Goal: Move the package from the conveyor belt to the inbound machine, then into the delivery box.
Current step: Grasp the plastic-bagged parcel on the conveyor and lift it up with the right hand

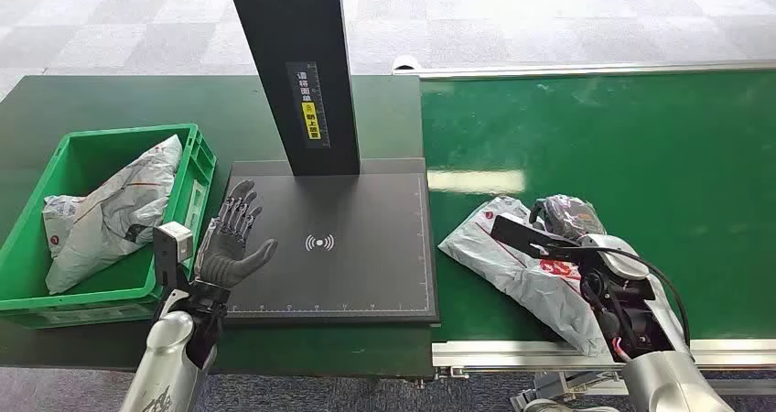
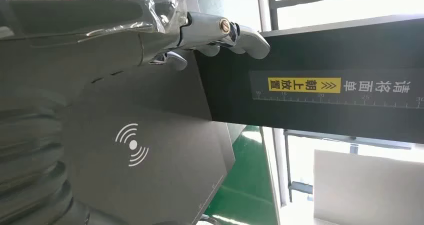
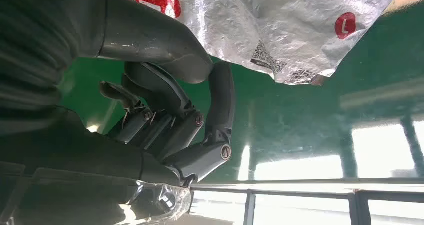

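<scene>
A crumpled silver-grey package (image 1: 512,267) with red marks lies on the green conveyor belt (image 1: 641,137), near its front edge. My right hand (image 1: 572,224) is over the package's far right end. In the right wrist view its fingers (image 3: 170,115) are curled in with nothing between them, and the thumb lies against the package (image 3: 280,25). My left hand (image 1: 233,238) is open, fingers spread upward, above the left edge of the black inbound machine's platform (image 1: 366,275). The left wrist view shows that hand's fingers (image 2: 220,32) against the machine's column (image 2: 325,100).
A green crate (image 1: 119,142) stands left of the machine with grey packages (image 1: 119,201) in it. The machine's black column (image 1: 293,64) rises from the back of the platform. The belt's metal frame (image 1: 549,352) runs along the front edge.
</scene>
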Robot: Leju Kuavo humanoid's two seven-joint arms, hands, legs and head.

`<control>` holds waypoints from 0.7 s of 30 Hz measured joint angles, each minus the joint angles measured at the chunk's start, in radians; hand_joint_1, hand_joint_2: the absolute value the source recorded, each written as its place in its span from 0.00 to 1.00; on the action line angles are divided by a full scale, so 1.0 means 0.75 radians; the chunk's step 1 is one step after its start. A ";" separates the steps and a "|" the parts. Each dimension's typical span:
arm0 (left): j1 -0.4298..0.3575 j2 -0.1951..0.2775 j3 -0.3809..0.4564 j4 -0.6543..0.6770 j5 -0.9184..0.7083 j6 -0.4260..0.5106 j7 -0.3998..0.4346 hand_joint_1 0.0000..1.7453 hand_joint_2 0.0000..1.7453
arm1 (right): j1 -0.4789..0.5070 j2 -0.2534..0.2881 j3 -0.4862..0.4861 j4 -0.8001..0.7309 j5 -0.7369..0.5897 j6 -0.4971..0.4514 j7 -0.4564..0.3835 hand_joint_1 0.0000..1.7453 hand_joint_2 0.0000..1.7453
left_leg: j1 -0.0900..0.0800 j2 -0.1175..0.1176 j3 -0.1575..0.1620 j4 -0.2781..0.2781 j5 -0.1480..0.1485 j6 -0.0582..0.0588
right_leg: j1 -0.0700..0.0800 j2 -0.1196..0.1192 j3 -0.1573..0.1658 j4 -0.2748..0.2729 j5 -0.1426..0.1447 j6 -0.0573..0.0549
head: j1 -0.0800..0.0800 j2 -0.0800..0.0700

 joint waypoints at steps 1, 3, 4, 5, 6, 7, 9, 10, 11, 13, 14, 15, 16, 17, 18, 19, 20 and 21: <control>0.000 0.000 0.000 0.000 0.001 0.000 0.000 0.00 1.00 | 0.000 0.000 0.000 0.000 0.000 0.001 0.003 0.11 1.00 | 0.000 0.000 0.000 0.000 0.000 0.000 | 0.000 0.000 0.000 0.000 0.000 0.000 | 0.000 0.000; 0.000 0.000 0.000 0.000 0.003 0.000 0.000 0.00 1.00 | 0.000 -0.002 0.000 0.000 0.003 0.027 0.033 0.00 1.00 | 0.000 0.000 0.000 0.000 0.000 0.000 | 0.000 0.000 0.000 0.000 0.000 0.000 | 0.000 0.000; -0.001 0.000 0.000 0.001 0.003 0.000 0.000 0.00 1.00 | 0.000 -0.004 0.001 0.003 0.010 0.057 0.062 0.00 1.00 | 0.000 0.000 0.000 0.000 0.000 0.000 | 0.000 0.000 0.000 0.000 0.000 0.000 | 0.000 0.000; -0.004 0.000 0.000 0.004 0.003 -0.001 0.000 0.00 1.00 | -0.001 -0.008 0.004 0.010 0.019 0.099 0.092 0.00 1.00 | 0.000 0.000 0.000 0.000 0.000 0.000 | 0.000 0.000 0.000 0.000 0.000 0.000 | 0.000 0.000; -0.011 0.000 -0.001 0.012 0.003 -0.001 0.000 0.00 1.00 | -0.001 -0.012 0.009 0.024 0.028 0.141 0.115 0.00 1.00 | 0.000 0.000 0.000 0.000 0.000 0.000 | 0.000 0.000 0.000 0.000 0.000 0.000 | 0.000 0.000; -0.022 0.000 -0.002 0.024 0.002 -0.002 0.000 0.00 1.00 | -0.002 -0.016 0.015 0.043 0.036 0.178 0.128 0.00 1.00 | 0.000 -0.001 0.000 0.000 0.000 0.000 | 0.000 0.000 0.000 0.000 0.000 0.000 | 0.000 0.000; -0.050 -0.001 -0.005 0.058 -0.003 -0.002 -0.003 0.00 1.00 | -0.004 -0.018 0.038 0.095 0.056 0.234 0.132 0.00 1.00 | 0.000 -0.001 0.000 0.000 0.000 0.000 | 0.000 -0.001 0.000 0.000 0.000 0.000 | 0.000 0.000; -0.066 -0.001 -0.009 0.076 -0.005 -0.002 -0.006 0.00 1.00 | -0.006 -0.018 0.054 0.121 0.069 0.256 0.127 0.00 1.00 | 0.000 0.000 0.000 0.000 0.000 0.000 | 0.000 -0.001 0.000 0.000 0.000 0.000 | 0.000 0.000; -0.081 -0.001 -0.012 0.095 -0.007 -0.001 -0.011 0.00 1.00 | -0.009 -0.017 0.073 0.147 0.083 0.275 0.119 0.00 1.00 | 0.000 0.000 0.000 0.000 0.000 0.000 | 0.000 0.000 0.000 0.000 0.000 0.000 | 0.000 0.000; -0.110 -0.002 -0.020 0.133 -0.007 0.001 -0.019 0.00 1.00 | -0.027 -0.011 0.112 0.196 0.101 0.299 0.103 0.00 1.00 | 0.000 0.000 0.000 0.000 0.000 0.000 | 0.000 0.000 0.000 0.000 0.000 0.000 | 0.000 0.000; -0.122 -0.002 -0.023 0.149 -0.007 0.001 -0.023 0.00 1.00 | -0.039 -0.008 0.129 0.217 0.105 0.306 0.098 0.00 1.00 | 0.000 0.000 0.001 0.000 0.000 0.000 | 0.000 0.000 0.000 0.000 0.000 0.000 | 0.000 0.000; -0.131 -0.002 -0.027 0.164 -0.007 0.002 -0.025 0.00 1.00 | -0.051 -0.005 0.145 0.236 0.106 0.309 0.096 0.00 1.00 | 0.000 0.000 0.001 0.000 0.000 0.000 | 0.000 0.000 0.001 0.000 0.000 0.000 | 0.000 0.000; -0.137 -0.002 -0.030 0.175 -0.007 0.002 -0.026 0.00 1.00 | -0.061 -0.002 0.157 0.252 0.107 0.312 0.094 0.00 1.00 | 0.000 0.000 0.002 0.000 0.000 0.000 | 0.000 0.000 0.001 0.000 0.000 0.000 | 0.000 0.000; -0.141 -0.003 -0.033 0.184 -0.007 0.003 -0.028 0.00 1.00 | -0.069 0.000 0.168 0.264 0.107 0.316 0.091 0.00 1.00 | 0.000 0.000 0.002 0.000 0.000 0.000 | 0.000 0.000 0.001 0.000 0.000 0.000 | 0.000 0.000; -0.144 -0.003 -0.034 0.193 -0.007 0.002 -0.028 0.00 1.00 | -0.078 0.002 0.178 0.275 0.110 0.325 0.084 0.00 1.00 | 0.000 0.000 0.002 0.000 0.000 0.000 | 0.000 0.000 0.001 0.000 0.000 0.000 | 0.000 0.000; -0.147 -0.003 -0.035 0.200 -0.007 0.002 -0.029 0.00 1.00 | -0.087 0.003 0.191 0.285 0.115 0.339 0.073 0.00 1.00 | 0.000 0.000 0.002 0.000 0.000 0.000 | 0.000 0.000 0.001 0.000 0.000 0.000 | 0.000 0.000; -0.150 -0.003 -0.036 0.206 -0.007 0.002 -0.030 0.00 1.00 | -0.097 0.005 0.204 0.295 0.120 0.354 0.057 0.00 1.00 | 0.000 0.000 0.002 0.000 0.000 0.000 | 0.000 0.000 0.001 0.000 0.000 0.000 | 0.000 0.000; -0.153 -0.003 -0.038 0.212 -0.007 0.002 -0.031 0.00 1.00 | -0.107 0.006 0.219 0.303 0.125 0.369 0.038 0.00 1.00 | 0.000 0.000 0.002 0.000 0.000 0.000 | 0.000 0.000 0.002 0.000 0.000 0.000 | 0.000 0.000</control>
